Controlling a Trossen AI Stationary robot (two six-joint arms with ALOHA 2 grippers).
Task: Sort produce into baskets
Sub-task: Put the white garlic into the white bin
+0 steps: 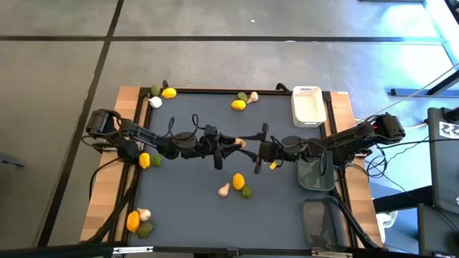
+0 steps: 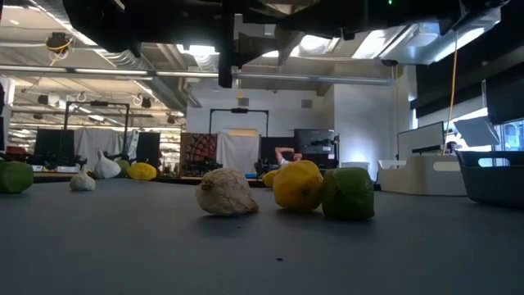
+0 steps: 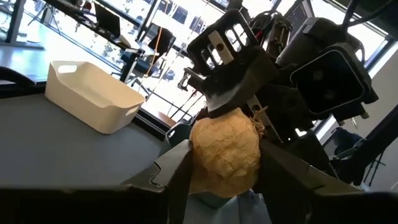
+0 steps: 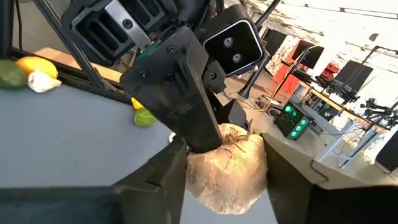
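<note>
A pale beige garlic bulb [image 1: 242,142] hangs in the air over the middle of the table, between my two grippers, which meet there level and tip to tip. My left gripper [image 3: 225,193] reaches in from the table's left and is opening around the bulb [image 3: 225,152]. My right gripper [image 4: 227,193] reaches in from the table's right and is shut on the same bulb [image 4: 227,168]. Below them a garlic bulb [image 2: 226,192], a lemon [image 2: 297,186] and a lime [image 2: 348,193] lie together on the dark mat. My left gripper has the bulb's two opposite sides [image 3: 199,162] between its two fingers [image 3: 177,180], coming in level from the table's left. The bulb is lifted clear of the table. My right gripper pinches the bulb's flanks [image 4: 196,168] between its two fingers [image 4: 165,180], level from the table's right. One finger of the left gripper [image 4: 186,118] lies over the bulb's top in this view.
A white basket [image 1: 307,105] stands at the far right, a dark grey-green basket [image 1: 315,174] under the right arm, and a translucent grey one [image 1: 321,222] nearer. More produce lies at the far left [image 1: 161,94], far middle [image 1: 244,100], left [image 1: 145,160] and near left [image 1: 138,221].
</note>
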